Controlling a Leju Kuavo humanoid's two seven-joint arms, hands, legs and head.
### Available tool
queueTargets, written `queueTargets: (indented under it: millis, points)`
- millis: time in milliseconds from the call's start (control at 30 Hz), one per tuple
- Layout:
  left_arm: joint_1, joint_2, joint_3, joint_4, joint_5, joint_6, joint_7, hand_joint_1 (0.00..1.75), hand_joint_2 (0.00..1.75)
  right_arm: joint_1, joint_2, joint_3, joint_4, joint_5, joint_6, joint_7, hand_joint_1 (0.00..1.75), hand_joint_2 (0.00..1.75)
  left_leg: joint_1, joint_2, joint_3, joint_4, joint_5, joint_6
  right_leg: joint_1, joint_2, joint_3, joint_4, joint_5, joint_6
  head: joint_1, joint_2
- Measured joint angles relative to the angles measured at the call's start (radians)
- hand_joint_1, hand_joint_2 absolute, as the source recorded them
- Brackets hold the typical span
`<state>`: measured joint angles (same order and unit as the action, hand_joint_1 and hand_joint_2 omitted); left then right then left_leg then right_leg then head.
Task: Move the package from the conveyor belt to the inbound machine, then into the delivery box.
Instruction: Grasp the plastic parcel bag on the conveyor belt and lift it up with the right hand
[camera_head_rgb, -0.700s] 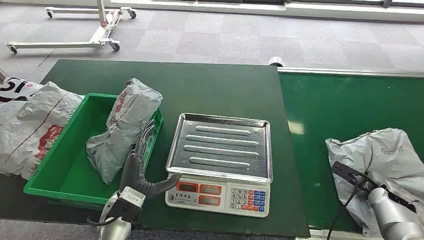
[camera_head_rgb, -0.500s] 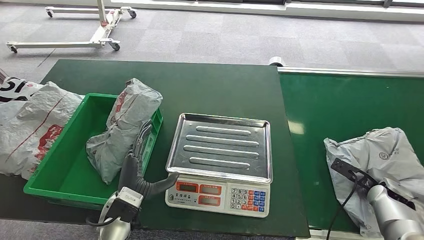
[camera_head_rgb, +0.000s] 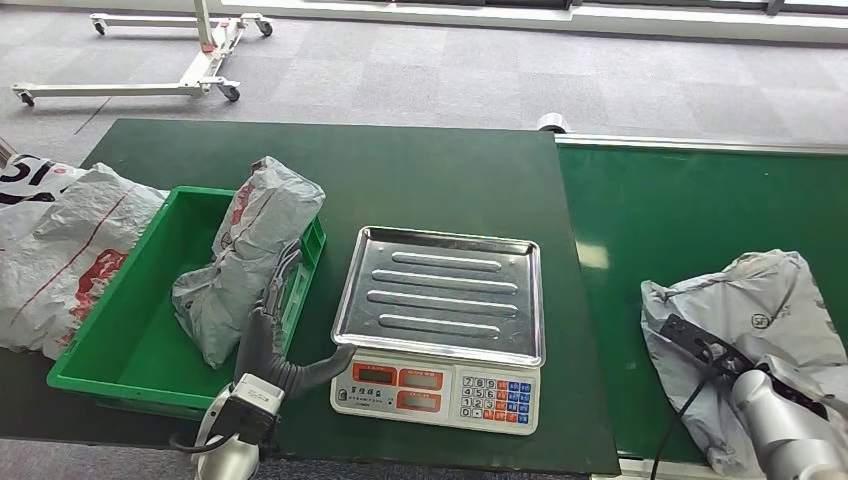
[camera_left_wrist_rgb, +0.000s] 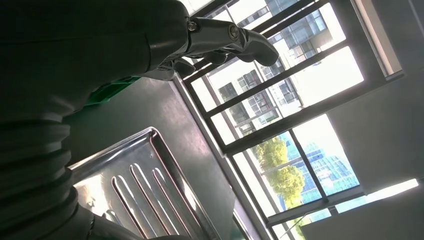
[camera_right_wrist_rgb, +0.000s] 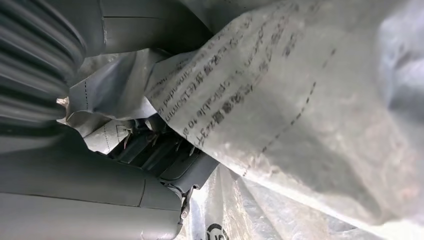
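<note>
Presently, right hand (camera_head_rgb: 775, 395) grips grey package (camera_head_rgb: 760, 310) on conveyor belt (camera_head_rgb: 680, 220); left hand (camera_head_rgb: 275, 335) open, holding nothing. Scale tray (camera_head_rgb: 440, 290) bare; weighing and green box (camera_head_rgb: 130, 350) remain.

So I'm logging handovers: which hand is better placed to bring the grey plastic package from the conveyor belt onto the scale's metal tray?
The right hand. It is already on the crumpled grey plastic package on the green conveyor belt. The left hand is open beside the green plastic bin.
</note>
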<state>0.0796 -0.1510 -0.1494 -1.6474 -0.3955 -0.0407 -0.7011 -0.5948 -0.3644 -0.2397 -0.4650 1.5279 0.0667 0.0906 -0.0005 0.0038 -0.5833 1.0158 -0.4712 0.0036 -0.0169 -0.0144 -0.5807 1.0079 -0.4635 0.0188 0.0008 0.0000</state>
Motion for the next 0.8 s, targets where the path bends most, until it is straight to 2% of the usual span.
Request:
queueTargets:
  millis: [67, 167, 267, 400, 533, 700, 800]
  points:
    - [0.001, 0.002, 0.0, 0.0, 0.003, 0.001, 0.0, 0.0, 1.75, 0.0, 0.004, 0.006, -0.008, 0.001, -0.045, 0.014, 1.75, 1.75, 0.0, 0.0, 0.0, 0.0, 0.0, 0.0, 0.0, 0.0, 0.0, 0.0, 0.0, 0.0, 0.0, 0.0]
    - [0.006, 0.004, 0.0, -0.005, 0.012, 0.002, 0.0, 0.0, 1.75, 0.003, 0.016, 0.015, -0.056, 0.013, -0.208, 0.054, 1.75, 1.75, 0.0, 0.0, -0.001, 0.0, 0.0, 0.0, 0.0, 0.0, 0.0, 0.0, 0.0, 0.0, 0.0, 0.0]
    - [0.018, 0.004, 0.0, -0.021, 0.017, -0.005, 0.0, 0.0, 1.75, 0.034, 0.045, 0.016, -0.207, 0.035, -0.33, 0.098, 1.75, 1.75, 0.0, 0.0, 0.0, 0.0, 0.0, 0.0, 0.0, 0.0, -0.001, 0.0, 0.0, 0.0, 0.0, 0.0]
    - [0.026, 0.004, 0.0, -0.035, 0.018, -0.01, 0.0, 0.0, 1.75, 0.075, 0.079, 0.016, -0.384, 0.043, -0.323, 0.115, 1.75, 1.75, 0.0, -0.001, -0.001, 0.0, 0.0, 0.0, 0.0, -0.001, -0.001, 0.0, 0.0, 0.0, 0.0, 0.0]
    - [0.027, 0.004, 0.0, -0.04, 0.018, -0.01, 0.0, 0.0, 1.75, 0.099, 0.094, 0.016, -0.466, 0.043, -0.327, 0.109, 1.75, 1.75, 0.0, -0.002, -0.001, 0.0, 0.0, 0.0, 0.0, -0.001, -0.001, 0.0, -0.001, 0.0, 0.0, 0.0]
    - [0.024, 0.004, 0.001, -0.041, 0.018, -0.015, 0.0, 0.0, 1.75, 0.14, 0.115, 0.02, -0.585, 0.044, -0.434, 0.101, 1.75, 1.75, 0.0, -0.002, -0.001, 0.0, 0.0, 0.0, 0.0, -0.001, -0.001, 0.0, -0.001, 0.0, 0.0, 0.0]
    - [0.019, 0.004, 0.001, -0.041, 0.018, -0.015, 0.0, 0.0, 1.75, 0.171, 0.127, 0.047, -0.702, 0.044, -0.409, 0.133, 1.75, 1.75, 0.0, -0.002, -0.001, 0.0, 0.0, 0.0, 0.0, -0.001, -0.001, 0.0, -0.001, 0.0, 0.0, 0.0]
